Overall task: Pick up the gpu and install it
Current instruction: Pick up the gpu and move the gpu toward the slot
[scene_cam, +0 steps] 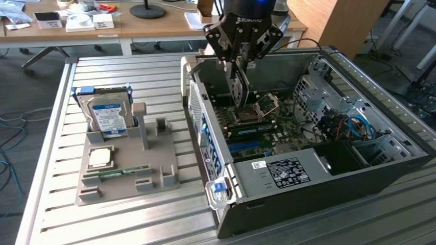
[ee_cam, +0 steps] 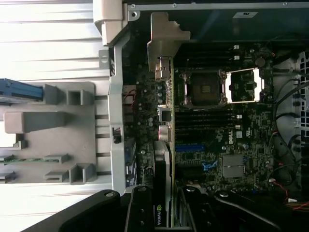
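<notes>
The gpu [scene_cam: 238, 88] hangs edge-down inside the open computer case [scene_cam: 381, 173], above the motherboard [scene_cam: 272, 133] and near the case's rear wall. My gripper [scene_cam: 240, 65] is shut on the card's upper edge. In the wrist view the gpu [ee_cam: 164, 159] runs edge-on away from my gripper [ee_cam: 166, 205], a thin green board with a dark body on one face. Its silver end bracket [ee_cam: 163, 36] sits at the far end, close to the case's rear wall. The black fingers [ee_cam: 140, 212] flank the card on both sides.
A grey parts holder [scene_cam: 129, 168] stands on the slatted metal table at the exterior view's left. It carries a hard drive [scene_cam: 107, 111], a processor chip [scene_cam: 101, 157] and a RAM stick [scene_cam: 124, 172]. The power supply [scene_cam: 286, 171] and drive cages fill the case's near and right parts.
</notes>
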